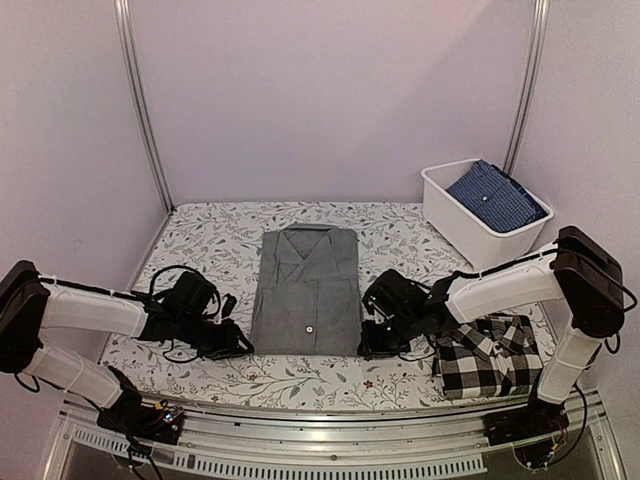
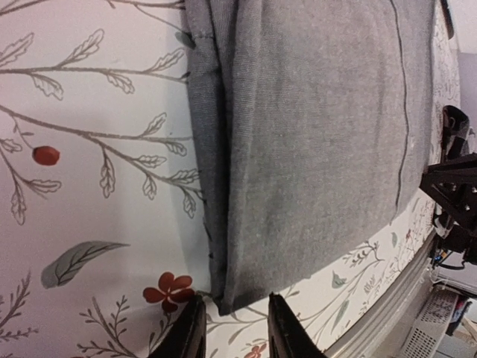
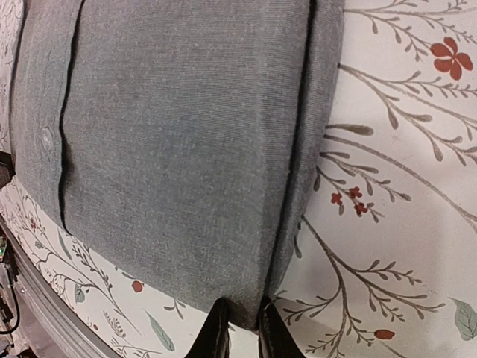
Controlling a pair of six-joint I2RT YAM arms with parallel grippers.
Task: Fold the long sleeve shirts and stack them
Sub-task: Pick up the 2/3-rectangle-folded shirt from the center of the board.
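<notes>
The grey shirt (image 1: 307, 290) lies flat, sleeves folded in, collar at the far end, in the middle of the table. The black-and-white checked shirt (image 1: 487, 355) lies folded at the near right. My left gripper (image 1: 240, 345) is open at the grey shirt's near left corner (image 2: 223, 294), its fingers either side of the corner. My right gripper (image 1: 366, 348) is closing on the grey shirt's near right corner (image 3: 246, 309).
A white bin (image 1: 480, 215) at the far right holds a folded blue patterned shirt (image 1: 497, 195). The table has a floral cloth (image 1: 210, 235). A metal rail (image 1: 330, 440) runs along the near edge.
</notes>
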